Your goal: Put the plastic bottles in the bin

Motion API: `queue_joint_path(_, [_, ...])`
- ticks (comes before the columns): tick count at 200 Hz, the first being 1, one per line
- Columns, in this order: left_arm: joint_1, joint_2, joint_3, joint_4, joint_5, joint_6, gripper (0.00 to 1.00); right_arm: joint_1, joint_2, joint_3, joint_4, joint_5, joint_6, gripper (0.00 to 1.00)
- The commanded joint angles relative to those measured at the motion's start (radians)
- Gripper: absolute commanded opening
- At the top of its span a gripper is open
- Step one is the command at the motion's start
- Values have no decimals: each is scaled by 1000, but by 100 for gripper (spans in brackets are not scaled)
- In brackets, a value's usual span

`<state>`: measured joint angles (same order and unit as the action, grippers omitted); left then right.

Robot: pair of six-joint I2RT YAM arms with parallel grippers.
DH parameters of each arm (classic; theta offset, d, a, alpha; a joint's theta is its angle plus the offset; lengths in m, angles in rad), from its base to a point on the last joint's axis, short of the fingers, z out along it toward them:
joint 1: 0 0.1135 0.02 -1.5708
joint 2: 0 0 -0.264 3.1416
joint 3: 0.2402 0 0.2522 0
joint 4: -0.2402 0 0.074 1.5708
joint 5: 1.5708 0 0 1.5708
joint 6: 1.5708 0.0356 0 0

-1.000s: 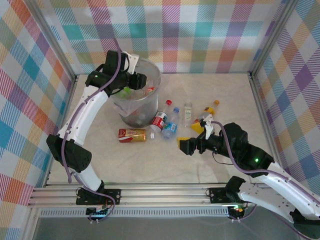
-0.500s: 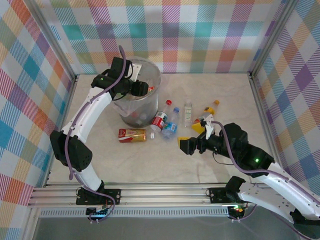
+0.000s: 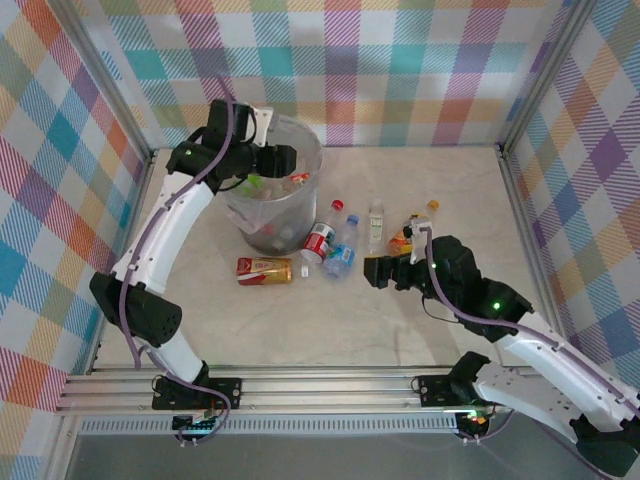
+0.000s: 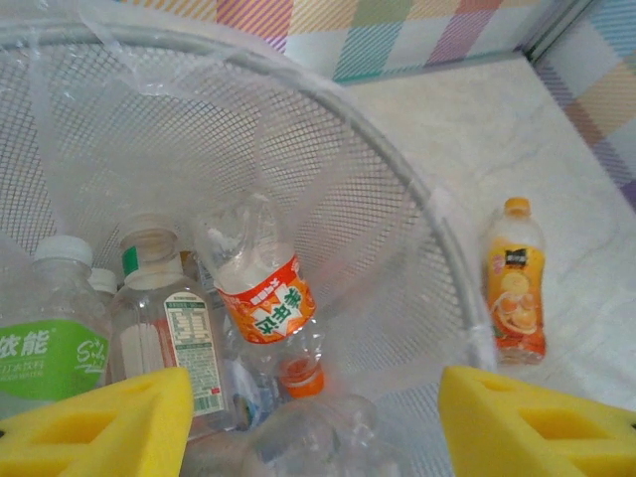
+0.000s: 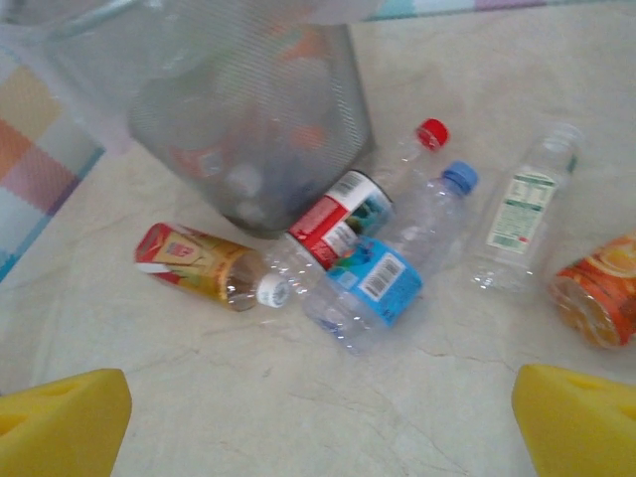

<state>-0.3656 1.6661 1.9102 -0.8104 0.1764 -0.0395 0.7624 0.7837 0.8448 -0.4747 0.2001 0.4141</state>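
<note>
The left end effector [image 4: 318, 422] is held partly open above the mouth of the bin [image 4: 402, 159], with nothing gripped between its yellow pads [image 4: 99, 417]. The right end effector [image 5: 318, 417] is spread wide and empty over the middle of the bench [image 5: 248, 393]. Inside the translucent, mesh-patterned, bag-lined bin, set toward the bench's far-left corner, a green-labelled bottle [image 4: 40, 343], a white-labelled bottle [image 4: 164, 338] and an orange-red-labelled bottle [image 4: 263, 308] are seen, while just beside its near side a red-labelled bottle [image 5: 343, 214], a blue-labelled bottle [image 5: 383, 278] and a gold-and-red bottle [image 5: 199, 263] are laid flat.
</note>
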Motion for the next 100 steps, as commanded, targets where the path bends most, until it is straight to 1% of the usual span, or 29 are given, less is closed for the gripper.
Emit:
queue_joint_path(1, [1,-95,21,16,76,-48,68,-58,34,-7,-22,-24,49,96])
queue_joint_path(25, [-1,-176,-41,40,181,-75,73,-152,87,-5,-39,-71,83,91])
queue_joint_path(46, [-23,-275,-177,121,255,-117,77,-239,145,-7,-45,-99,122,89])
queue_joint_path(75, [-101,-394,-341,169,257,-125,85,-368,234,-14,-16,-179,175,88])
queue_joint_path(89, [-148,-440,-414,195,265,-138,88,-409,282,-14,-2,-182,193,88])
queue_joint_path(100, [-193,-471,-471,228,268,-151,93,-431,315,-16,12,-170,206,88])
